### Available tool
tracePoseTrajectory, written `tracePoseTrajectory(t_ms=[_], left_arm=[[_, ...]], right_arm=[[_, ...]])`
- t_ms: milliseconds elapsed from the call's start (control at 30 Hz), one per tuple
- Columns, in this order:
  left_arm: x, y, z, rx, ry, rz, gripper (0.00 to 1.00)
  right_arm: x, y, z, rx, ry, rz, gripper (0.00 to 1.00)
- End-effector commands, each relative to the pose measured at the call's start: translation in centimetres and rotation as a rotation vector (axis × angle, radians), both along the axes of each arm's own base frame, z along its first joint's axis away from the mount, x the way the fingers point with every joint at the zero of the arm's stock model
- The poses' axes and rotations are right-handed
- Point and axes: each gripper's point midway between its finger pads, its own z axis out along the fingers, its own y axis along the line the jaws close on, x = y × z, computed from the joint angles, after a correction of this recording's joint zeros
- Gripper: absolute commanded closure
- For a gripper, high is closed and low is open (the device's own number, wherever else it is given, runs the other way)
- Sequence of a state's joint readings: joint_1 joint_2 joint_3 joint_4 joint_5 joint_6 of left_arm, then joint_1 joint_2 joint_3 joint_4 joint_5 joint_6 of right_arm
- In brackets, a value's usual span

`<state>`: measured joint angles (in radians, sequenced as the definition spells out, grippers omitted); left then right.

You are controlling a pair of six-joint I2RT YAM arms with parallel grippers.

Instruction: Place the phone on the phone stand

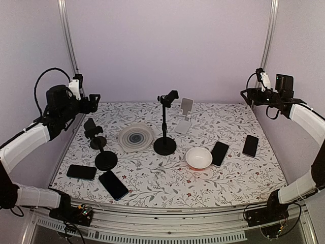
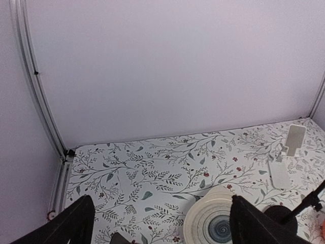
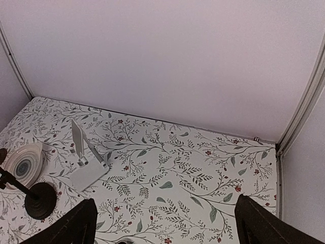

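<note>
Left gripper (image 1: 94,100) is hanging high over the table's (image 1: 233,178) far-left corner, right gripper (image 1: 250,94) over the far-right one. Each wrist camera is catching only dark finger stubs at its bottom corners. Both sets of jaws are standing wide apart, gripping nothing. From above they are looking too small to judge.

Left wrist view is cutting the plate (image 1: 136,137) off at its lower edge and partly hiding the tall stand (image 1: 165,129) behind a finger. A dark scrap at that view's bottom edge is staying unreadable. Right wrist view is clipping the plate at its left edge.

Phones are showing only from above. Left phones (image 1: 113,185) are lying flat near the short stands (image 1: 104,155); right phones (image 1: 220,153) are lying flat just right of the bowl (image 1: 198,157). None is resting on a stand. White stand (image 1: 184,117) is sitting at the back, beside the tall one.

Table is carrying a leaf-and-berry print. Walls (image 1: 167,46) are showing plain lilac, with metal posts (image 1: 68,40) rising in the back corners.
</note>
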<state>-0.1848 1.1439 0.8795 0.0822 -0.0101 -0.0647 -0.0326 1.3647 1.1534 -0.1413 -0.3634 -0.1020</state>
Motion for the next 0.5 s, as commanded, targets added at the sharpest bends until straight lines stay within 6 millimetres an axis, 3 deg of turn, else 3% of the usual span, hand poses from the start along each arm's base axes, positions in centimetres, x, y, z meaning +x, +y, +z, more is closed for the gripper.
tracePoseTrajectory(t_ms=[0, 233, 467], left_arm=[[-0.1, -3.2, 2.6, -0.009, -0.085, -0.144, 0.06], [-2.5, -10.5, 3.2, 0.011, -0.071, -0.357, 0.08], [-7.2, -18.2, 1.9, 0.039, -0.025, -0.574, 0.11]], right_arm=[[0.0, 0.8, -0.5, 0.033, -0.004, 0.07, 0.02], [-2.2, 3.8, -1.8, 0.013, 0.019, 0.31, 0.01], [-4.2, 6.9, -2.9, -0.002, 0.039, 0.479, 0.1]])
